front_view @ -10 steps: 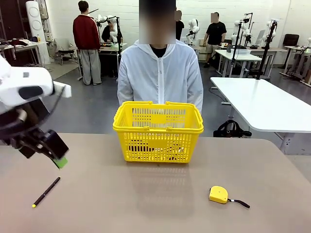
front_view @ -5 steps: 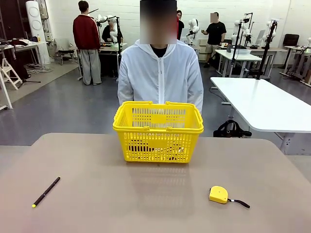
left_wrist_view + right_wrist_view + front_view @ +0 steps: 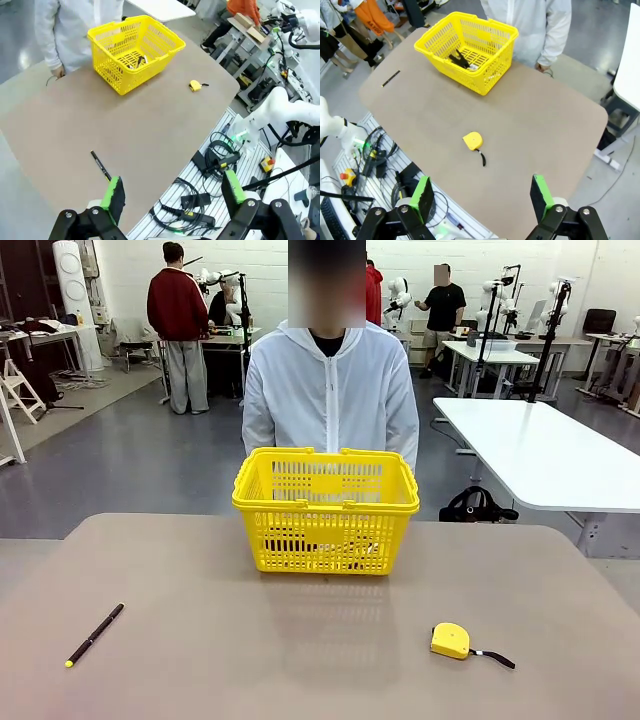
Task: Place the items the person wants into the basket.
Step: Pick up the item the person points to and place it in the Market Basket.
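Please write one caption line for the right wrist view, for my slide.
Open claw high above the table: yellow plastic lattice basket holding dark tools, yellow tape measure outside it.

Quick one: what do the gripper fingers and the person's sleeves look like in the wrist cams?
Left gripper: black angular two-finger linkage with round pivot bolts, each finger ending in a bright green pad. Right gripper: same build, black fingers with green pads. The person in the white zipped hooded jacket has long, loose white sleeves reaching the wrists, over a dark shirt.

Basket (image 3: pixel 326 512) glossy lattice plastic; table (image 3: pixel 250 660) matt, smooth; jacket (image 3: pixel 330 395) cloth
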